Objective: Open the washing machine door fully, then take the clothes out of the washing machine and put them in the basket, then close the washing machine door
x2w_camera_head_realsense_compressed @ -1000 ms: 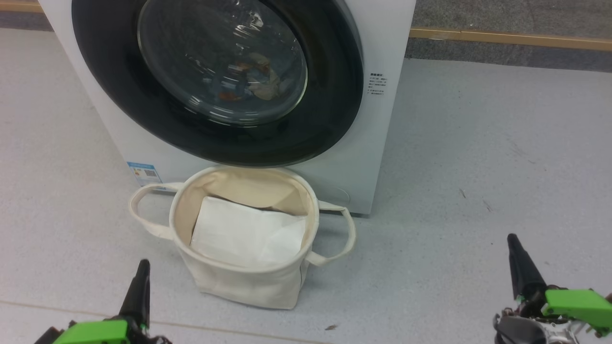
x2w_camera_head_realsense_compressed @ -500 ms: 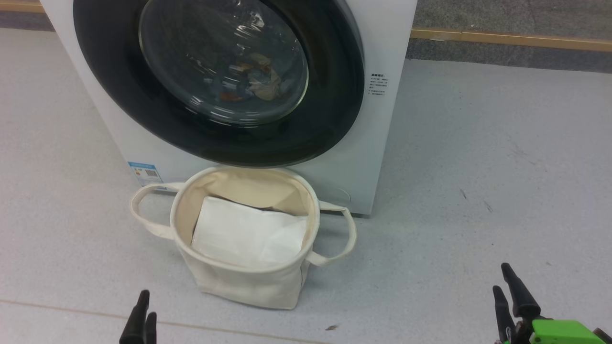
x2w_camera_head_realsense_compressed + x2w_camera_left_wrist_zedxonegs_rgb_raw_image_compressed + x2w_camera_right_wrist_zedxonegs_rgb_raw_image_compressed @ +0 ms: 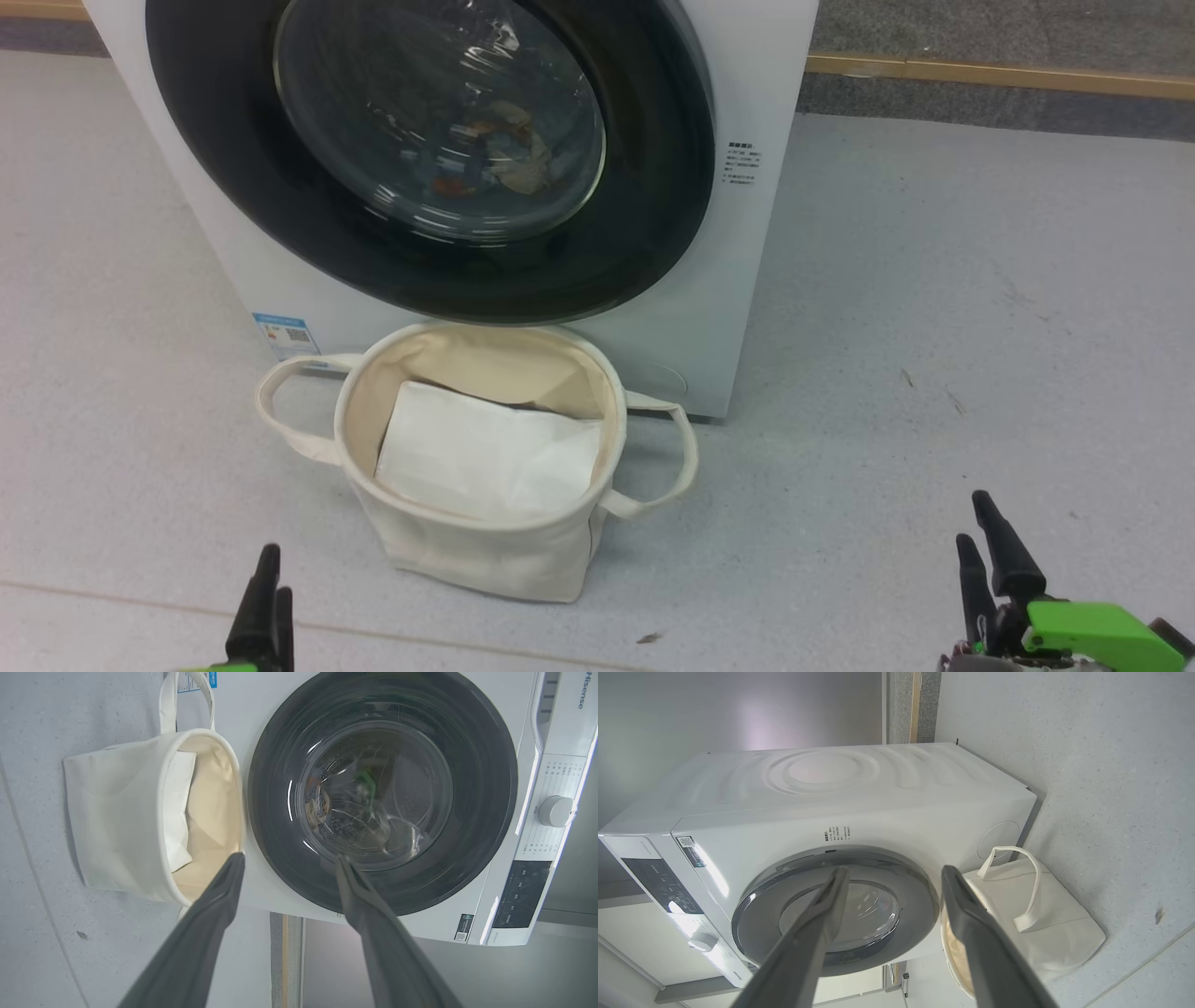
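Observation:
The white washing machine (image 3: 747,93) stands ahead, and the washing machine door (image 3: 653,187), with its glossy black rim, lies flat against its front. Behind the glass, a bit of the clothes (image 3: 504,159) shows as beige and orange-brown fabric. The cream basket (image 3: 344,420) sits on the floor just below the door, holding a flat white sheet (image 3: 485,457). My left gripper (image 3: 275,571) is low at the left and my right gripper (image 3: 972,518) low at the right, both well short of the machine. In the wrist views, left gripper (image 3: 289,858) and right gripper (image 3: 895,871) are open and hold nothing.
Grey floor spreads to the right of the machine and in front of the basket. A wooden strip (image 3: 980,73) runs along the wall base at the back. A blue label (image 3: 282,334) marks the machine's lower left, and a control knob (image 3: 556,811) sits on its panel.
Both grippers have gone from shut to open and sit lower in the head view than a second ago. Door, basket and sheet have not moved.

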`<state>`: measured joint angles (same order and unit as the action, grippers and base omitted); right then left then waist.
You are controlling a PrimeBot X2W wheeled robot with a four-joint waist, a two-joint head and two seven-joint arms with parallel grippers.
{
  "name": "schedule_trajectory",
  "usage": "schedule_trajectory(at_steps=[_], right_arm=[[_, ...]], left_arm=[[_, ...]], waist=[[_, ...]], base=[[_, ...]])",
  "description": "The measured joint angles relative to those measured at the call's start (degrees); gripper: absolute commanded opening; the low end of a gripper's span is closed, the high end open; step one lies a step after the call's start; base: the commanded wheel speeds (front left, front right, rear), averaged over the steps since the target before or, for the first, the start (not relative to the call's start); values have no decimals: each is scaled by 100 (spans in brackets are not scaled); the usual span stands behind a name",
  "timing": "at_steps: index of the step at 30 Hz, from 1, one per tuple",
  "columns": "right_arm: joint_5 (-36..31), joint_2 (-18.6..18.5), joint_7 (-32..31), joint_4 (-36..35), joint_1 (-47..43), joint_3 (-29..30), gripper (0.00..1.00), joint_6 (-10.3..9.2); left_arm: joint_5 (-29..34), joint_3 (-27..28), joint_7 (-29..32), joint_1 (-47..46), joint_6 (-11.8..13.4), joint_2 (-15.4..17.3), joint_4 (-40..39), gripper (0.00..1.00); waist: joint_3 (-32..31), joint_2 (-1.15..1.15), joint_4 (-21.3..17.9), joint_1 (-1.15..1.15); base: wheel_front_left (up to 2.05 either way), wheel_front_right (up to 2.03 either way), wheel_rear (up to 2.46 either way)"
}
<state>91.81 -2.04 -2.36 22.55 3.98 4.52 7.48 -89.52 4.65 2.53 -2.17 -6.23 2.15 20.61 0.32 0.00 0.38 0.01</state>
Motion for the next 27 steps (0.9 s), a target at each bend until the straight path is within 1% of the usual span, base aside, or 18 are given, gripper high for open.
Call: schedule_trajectory(at_steps=[6, 14, 20, 24, 25, 27], right_arm=[[-205, 0, 78, -42, 99, -42, 100, 0], [-486, -1, 204, -71, 250, -133, 100, 0], [-1340, -3, 319, -270, 327, -266, 100, 0], [-2053, -3, 387, -432, 390, -363, 100, 0], [-2053, -3, 387, -432, 390, -363, 100, 0], [-2415, -4, 408, -503, 416, -423, 100, 0]], left_arm=[[212, -21, -73, -42, 26, 35, -83, 100], [683, -203, -191, -145, 118, 204, -189, 100], [1023, -367, -268, -200, 129, 346, -297, 100], [1439, -528, -324, -268, 210, 499, -392, 100], [1439, -528, -324, -268, 210, 499, -392, 100], [1656, -617, -368, -304, 243, 570, -445, 100]], waist=[[2, 0, 11, 0], [-11, 0, 25, 0], [-20, 0, 30, -1], [-26, 0, 37, -1], [-26, 0, 37, -1], [-32, 0, 44, 0]], base=[[0, 0, 0], [0, 0, 0], [0, 0, 0], [0, 0, 0], [0, 0, 0], [0, 0, 0]])
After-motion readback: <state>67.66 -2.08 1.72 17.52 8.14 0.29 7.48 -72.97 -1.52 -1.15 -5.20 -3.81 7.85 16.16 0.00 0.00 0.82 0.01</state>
